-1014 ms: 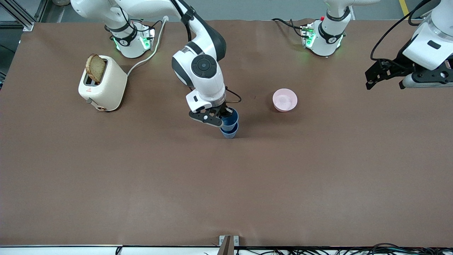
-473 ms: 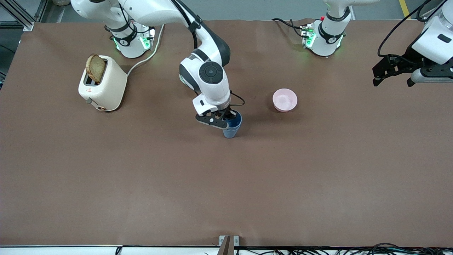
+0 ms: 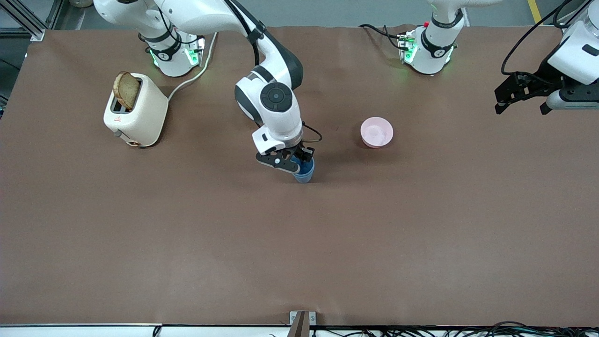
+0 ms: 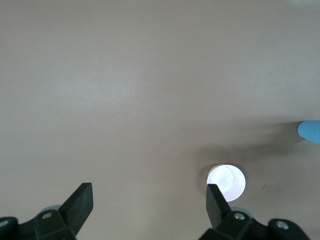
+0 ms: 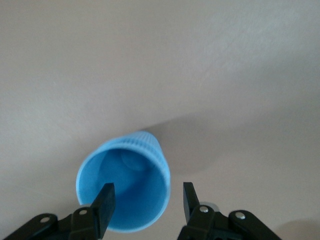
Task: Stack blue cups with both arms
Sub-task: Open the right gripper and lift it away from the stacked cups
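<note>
The two blue cups [image 3: 305, 174] stand nested as one stack on the brown table, between the toaster and the pink bowl. My right gripper [image 3: 298, 162] is low over the stack's rim. In the right wrist view the cup [image 5: 125, 182] is seen from above. The right gripper [image 5: 147, 201] is open, with one finger inside the cup, the other outside its rim, and the wall between them. My left gripper [image 3: 517, 96] is open and empty, waiting in the air over the left arm's end of the table; it also shows in the left wrist view [image 4: 148, 196].
A pink bowl [image 3: 376, 132] sits beside the stack toward the left arm's end; it also shows in the left wrist view [image 4: 226, 181]. A cream toaster [image 3: 135, 110] with a bread slice stands toward the right arm's end, its cord running to that arm's base.
My right gripper lowered the upper cup fully into the lower one; the two now read as one stack. The left gripper drew back a little toward its end of the table.
</note>
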